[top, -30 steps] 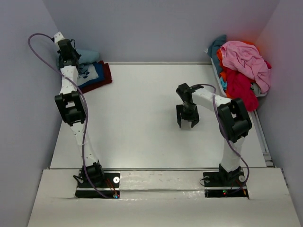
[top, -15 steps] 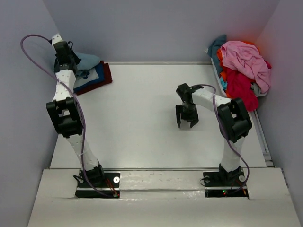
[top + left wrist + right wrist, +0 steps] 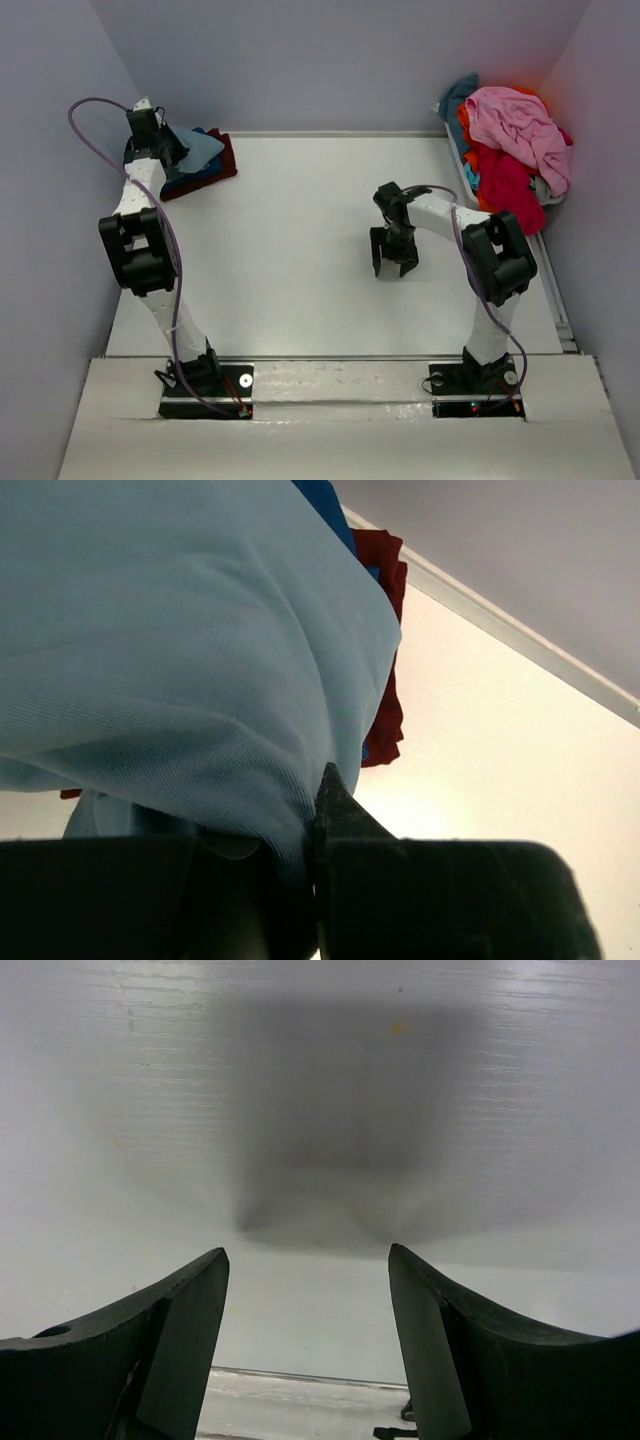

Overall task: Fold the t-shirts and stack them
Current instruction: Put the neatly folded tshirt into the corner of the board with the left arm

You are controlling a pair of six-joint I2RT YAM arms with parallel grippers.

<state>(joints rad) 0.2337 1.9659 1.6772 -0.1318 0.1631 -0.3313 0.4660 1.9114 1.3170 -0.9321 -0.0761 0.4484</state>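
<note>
Top external view shows the left gripper (image 3: 158, 133) at the far left corner of the white table (image 3: 300, 300). There it holds up a plain slate-blue t-shirt of soft cloth (image 3: 195, 146) by a pinch of the fabric. In the left wrist view its jaws stand narrow, closed on a fold of this shirt. The shirt hangs over a folded stack, where a blue t-shirt (image 3: 325, 500) lies on a dark red t-shirt (image 3: 385, 680).

The right gripper (image 3: 397, 258) hovers over the middle of the table, jaws wide apart and holding nothing.

At the far right corner lies a loose heap of t-shirts. It has a pink one (image 3: 520, 125) on top, then a red one (image 3: 510, 185), an orange one (image 3: 468, 128) and a teal one (image 3: 460, 95).
</note>
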